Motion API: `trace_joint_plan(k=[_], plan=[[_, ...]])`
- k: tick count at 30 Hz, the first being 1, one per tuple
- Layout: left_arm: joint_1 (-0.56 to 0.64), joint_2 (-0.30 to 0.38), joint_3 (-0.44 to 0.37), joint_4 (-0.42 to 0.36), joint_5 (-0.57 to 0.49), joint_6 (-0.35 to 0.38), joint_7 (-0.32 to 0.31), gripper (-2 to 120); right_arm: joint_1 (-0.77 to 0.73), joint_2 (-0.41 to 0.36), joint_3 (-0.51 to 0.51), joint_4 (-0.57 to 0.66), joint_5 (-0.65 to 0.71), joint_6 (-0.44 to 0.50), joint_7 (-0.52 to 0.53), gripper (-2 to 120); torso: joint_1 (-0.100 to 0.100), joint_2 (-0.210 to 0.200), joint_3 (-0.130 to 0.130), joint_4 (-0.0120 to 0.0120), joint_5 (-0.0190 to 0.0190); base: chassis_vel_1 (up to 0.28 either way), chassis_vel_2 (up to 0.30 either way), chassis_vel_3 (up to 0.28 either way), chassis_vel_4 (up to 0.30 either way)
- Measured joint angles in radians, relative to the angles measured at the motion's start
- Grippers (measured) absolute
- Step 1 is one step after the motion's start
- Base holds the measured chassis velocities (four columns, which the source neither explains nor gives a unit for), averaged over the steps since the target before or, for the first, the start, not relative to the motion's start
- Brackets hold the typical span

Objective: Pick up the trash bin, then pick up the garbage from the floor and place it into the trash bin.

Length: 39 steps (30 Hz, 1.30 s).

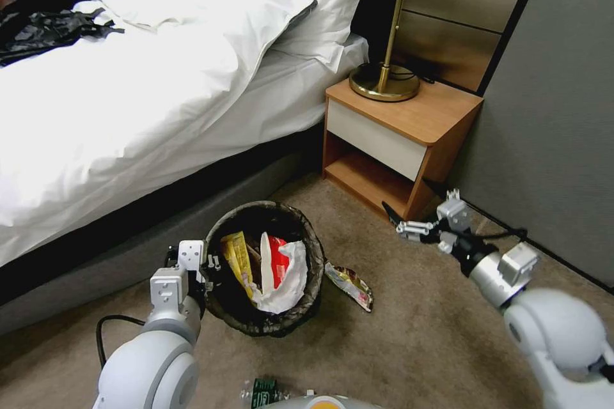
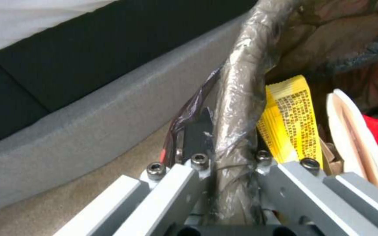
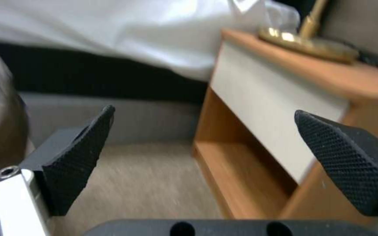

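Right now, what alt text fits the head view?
The left hand grips the rim of the trash bin, which holds wrappers, beside a bed. One shiny wrapper lies on the carpet; the right hand hovers open near a nightstand.

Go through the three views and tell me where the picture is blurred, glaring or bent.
Head view: sharp, bright white bedding near glare, the grey wall edge leaning from lens distortion. Left wrist view: the round bag-lined trash bin rim clamped in the left gripper is soft, the plastic shiny. Right wrist view: smeared wooden nightstand, while the open right gripper pads stay crisp.
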Motion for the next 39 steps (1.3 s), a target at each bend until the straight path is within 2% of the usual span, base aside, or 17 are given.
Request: trace_joint_plan(k=[4, 12, 15, 17, 25, 34, 39], plan=[[0.001, 0.003, 0.001, 0.0, 0.0, 0.0, 0.0, 0, -0.001, 0.007, -0.025, -0.045, -0.023, -0.014, 0.024, 100, 0.0, 0.0, 0.0, 0.0, 0.0, 0.0, 0.0, 0.0, 0.0], [0.004, 0.003, 0.002, -0.001, 0.002, 0.0, -0.001, 0, 0.104, -0.063, -0.125, -0.215, -0.027, -0.128, 0.083, 100, 0.0, 0.0, 0.0, 0.0002, 0.0001, 0.0, 0.0, 0.0, 0.0], [0.004, -0.002, 0.002, 0.0, 0.005, 0.0, -0.002, 0, 0.158, -0.078, -0.199, -0.299, -0.017, -0.188, 0.121, 100, 0.0, 0.0, 0.0, 0.0002, 0.0001, 0.0, 0.0, 0.0, 0.0], [0.004, -0.002, 0.002, 0.0, 0.005, 0.0, -0.002, 0, 0.161, -0.078, -0.202, -0.304, -0.016, -0.189, 0.123, 100, 0.0, 0.0, 0.0, 0.0002, 0.0001, 0.0, 0.0, 0.0, 0.0], [0.002, -0.003, 0.001, 0.01, 0.008, 0.0, -0.002, 0, 0.23, -0.045, -0.306, -0.464, -0.01, -0.212, 0.15, 100, 0.0, 0.0, 0.0, 0.0, 0.0, 0.0, 0.0, 0.0, 0.0], [0.001, -0.003, 0.006, 0.015, 0.011, 0.0, -0.003, 0, 0.331, -0.012, -0.417, -0.636, 0.005, -0.226, 0.131, 100, 0.0, 0.0, 0.0, 0.0002, 0.0001, 0.0, 0.0, 0.0, 0.0], [0.001, -0.003, 0.006, 0.017, 0.011, 0.0, -0.003, 0, 0.374, -0.001, -0.46, -0.691, 0.002, -0.222, 0.12, 100, 0.0, 0.0, 0.0, 0.0002, -0.0001, 0.0, 0.0, 0.0, 0.0]])
